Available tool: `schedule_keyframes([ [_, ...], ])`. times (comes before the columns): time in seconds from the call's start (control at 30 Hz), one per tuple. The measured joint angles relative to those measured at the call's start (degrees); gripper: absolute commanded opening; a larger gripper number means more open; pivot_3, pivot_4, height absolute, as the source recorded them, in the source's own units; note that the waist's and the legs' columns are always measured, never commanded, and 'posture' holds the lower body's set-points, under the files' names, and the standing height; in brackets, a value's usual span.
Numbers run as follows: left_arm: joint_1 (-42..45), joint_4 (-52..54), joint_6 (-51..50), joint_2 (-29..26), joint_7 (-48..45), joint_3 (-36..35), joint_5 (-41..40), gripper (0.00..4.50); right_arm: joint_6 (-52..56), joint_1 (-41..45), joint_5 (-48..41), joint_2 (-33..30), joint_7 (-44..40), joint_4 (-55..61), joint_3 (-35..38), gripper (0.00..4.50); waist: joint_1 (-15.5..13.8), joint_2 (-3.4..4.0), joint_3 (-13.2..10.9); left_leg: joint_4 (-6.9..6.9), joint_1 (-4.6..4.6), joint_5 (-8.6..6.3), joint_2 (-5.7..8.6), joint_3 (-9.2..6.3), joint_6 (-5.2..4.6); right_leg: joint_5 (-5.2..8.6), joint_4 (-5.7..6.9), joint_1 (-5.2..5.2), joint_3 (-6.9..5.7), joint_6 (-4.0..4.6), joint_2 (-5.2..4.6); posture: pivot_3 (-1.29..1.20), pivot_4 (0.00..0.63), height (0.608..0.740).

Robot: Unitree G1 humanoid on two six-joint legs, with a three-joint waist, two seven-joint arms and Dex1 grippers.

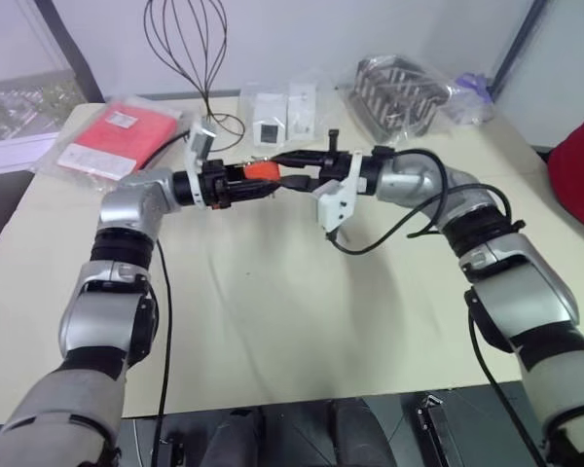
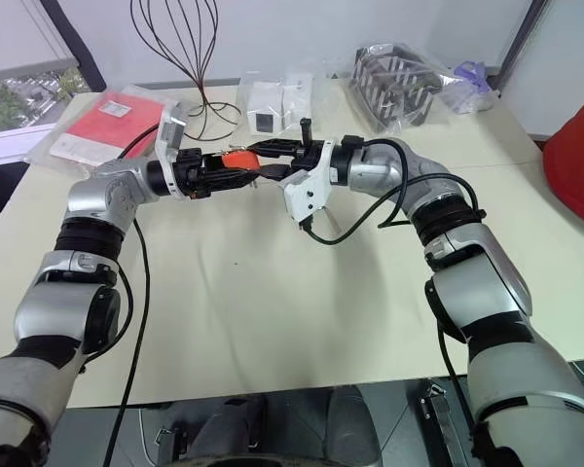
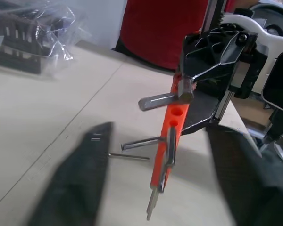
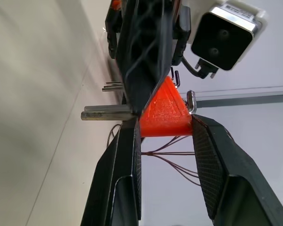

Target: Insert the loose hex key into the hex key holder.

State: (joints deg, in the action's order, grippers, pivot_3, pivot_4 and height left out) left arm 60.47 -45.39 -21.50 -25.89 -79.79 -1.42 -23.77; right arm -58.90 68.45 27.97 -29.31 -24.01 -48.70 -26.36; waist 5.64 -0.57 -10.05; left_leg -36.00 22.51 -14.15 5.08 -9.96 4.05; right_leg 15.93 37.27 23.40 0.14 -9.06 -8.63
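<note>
Right wrist view: right claw (image 4: 162,136) pinches the hex key holder (image 4: 164,113); left claw (image 1: 241,185) state unclear.

both pincers meet at orange holder (image 1: 264,170) above table (image 1: 273,321).

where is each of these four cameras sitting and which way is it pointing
Left eye view: on the head, looking forward and down over the table; both arms meet at the hex key holder.
Right eye view: same head camera, same scene slightly offset; both arms show.
Left wrist view: on the left wrist, looking along its blurred fingers at the holder, which the right gripper clamps.
Right wrist view: on the right wrist, fingers pinching the holder, facing the left gripper.
Shared: all four show the orange holder.
</note>
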Motion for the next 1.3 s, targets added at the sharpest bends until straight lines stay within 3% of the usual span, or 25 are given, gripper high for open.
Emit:
schedule_keyframes([
  [0.1, 0.04, -0.18, 0.30, 0.44, -0.37, -0.14, -0.02, 0.02, 0.71, -0.50, -0.12, -0.02, -0.33, 0.10, 0.25, 0.97, -0.01, 0.00, 0.00, -0.01, 0.00, 0.00, 0.00, 0.00, 0.00, 0.00, 0.01, 0.00, 0.00, 0.00, 0.00, 0.00, 0.150, 0.740],
  [0.37, 0.26, -0.68, 1.08, 0.97, -0.19, -0.15, 0.53, 0.02, 1.09, -1.19, -0.17, -0.09, -0.83, 0.56, 0.98, 0.97, 0.07, 0.00, 0.00, -0.01, 0.00, 0.00, 0.00, 0.00, 0.00, 0.00, 0.01, 0.01, 0.00, 0.00, 0.00, 0.00, 0.150, 0.740],
  [0.57, 0.38, -1.26, 1.06, 1.41, 1.56, -1.24, 0.61, 2.78, 0.75, -1.55, -0.13, 0.45, -1.06, 1.58, 1.03, 0.97, 0.08, 0.00, 0.00, -0.02, 0.00, 0.00, 0.00, 0.00, 0.00, 0.00, 0.02, 0.01, 0.00, 0.00, 0.00, 0.00, 0.150, 0.740],
  [0.7, 0.38, -1.40, 1.86, 1.71, 2.40, -1.62, 0.73, 2.78, 0.76, -1.63, -0.13, 0.72, -1.06, 1.73, 1.03, 0.97, 0.07, 0.00, 0.00, -0.02, 0.00, 0.00, 0.00, 0.00, 0.00, 0.00, 0.02, 0.01, 0.00, 0.00, 0.00, 0.00, 0.150, 0.740],
  [0.8, 0.37, -1.30, 1.85, 1.79, 2.13, -1.64, 0.72, 1.90, 1.02, -1.65, -0.13, 0.73, -1.06, 1.73, 1.03, 0.97, 0.02, 0.00, 0.00, -0.03, 0.00, 0.00, 0.00, 0.00, 0.00, 0.00, 0.02, 0.00, 0.00, 0.00, 0.00, 0.00, 0.150, 0.740],
  [0.9, 0.35, -0.94, 1.76, 2.59, 0.89, -1.61, 0.62, 0.27, 2.35, -1.90, -0.11, 0.63, -1.04, 1.73, 1.23, 0.97, -0.03, 0.00, 0.00, -0.03, 0.00, 0.00, 0.00, 0.00, 0.00, 0.00, 0.02, -0.01, 0.00, 0.00, 0.00, 0.00, 0.150, 0.740],
  [0.93, 0.31, -0.79, 1.80, 2.68, 0.78, -1.57, 0.66, 0.03, 2.43, -2.05, -0.13, 0.62, -1.05, 1.72, 1.39, 0.97, -0.01, 0.00, 0.00, -0.03, 0.00, 0.00, 0.00, 0.00, 0.00, 0.00, 0.02, 0.00, 0.00, 0.00, 0.00, 0.00, 0.150, 0.740],
  [1.13, 0.25, -0.59, 1.78, 2.79, 0.90, -1.54, 0.75, 0.03, 2.40, -2.49, -0.19, 0.72, -1.08, 1.75, 1.85, 0.97, 0.12, 0.00, 0.00, -0.02, 0.00, 0.00, 0.00, 0.00, 0.00, 0.00, 0.02, 0.01, 0.00, 0.00, 0.00, 0.00, 0.150, 0.740],
  [1.3, 0.17, -0.53, 1.89, 2.62, 2.38, -1.70, 0.89, 0.00, 2.58, -3.20, -0.07, 0.69, -1.76, 1.88, 1.88, 3.44, 0.10, -0.01, 0.01, -0.03, 0.00, 0.00, 0.00, 0.00, 0.00, 0.00, 0.02, 0.00, 0.00, 0.00, 0.00, 0.00, 0.150, 0.740],
])
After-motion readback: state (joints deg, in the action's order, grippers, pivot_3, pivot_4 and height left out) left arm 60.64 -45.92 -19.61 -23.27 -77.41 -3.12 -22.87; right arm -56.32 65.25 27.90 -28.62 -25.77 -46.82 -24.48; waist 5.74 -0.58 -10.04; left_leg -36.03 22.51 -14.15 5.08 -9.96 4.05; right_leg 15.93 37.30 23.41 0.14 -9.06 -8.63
